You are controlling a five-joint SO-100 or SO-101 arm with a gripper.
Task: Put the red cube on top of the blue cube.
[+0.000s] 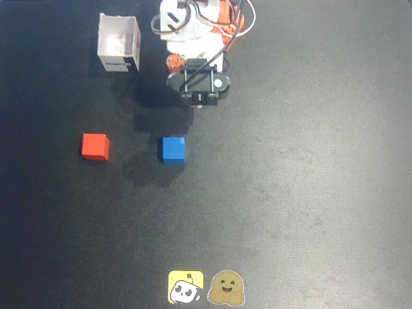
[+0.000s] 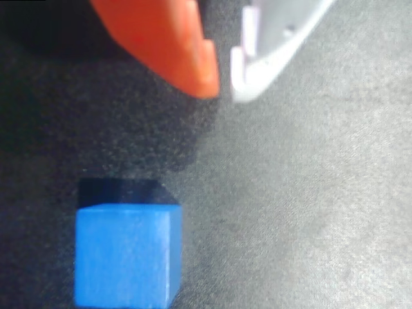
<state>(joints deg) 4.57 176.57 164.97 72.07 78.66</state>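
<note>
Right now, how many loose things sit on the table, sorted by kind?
Cubes: 2, the red cube and the blue cube
Boxes: 1, the white box
Stickers: 2, the yellow sticker and the brown sticker
Total: 5

Overhead view: dark table (image 1: 309, 193) unevenly lit, brighter right of the gripper (image 1: 193, 103), dimmer left; soft shadows fall leftward from the white box (image 1: 119, 42), the blue cube (image 1: 173, 149) and the arm; mild grain; corners darken. Wrist view: the gripper (image 2: 225, 87) fingers close to the lens and blurred; blue cube (image 2: 125, 257) soft-edged; table (image 2: 322, 206) brighter right of the gripper, dark at upper left.
</note>
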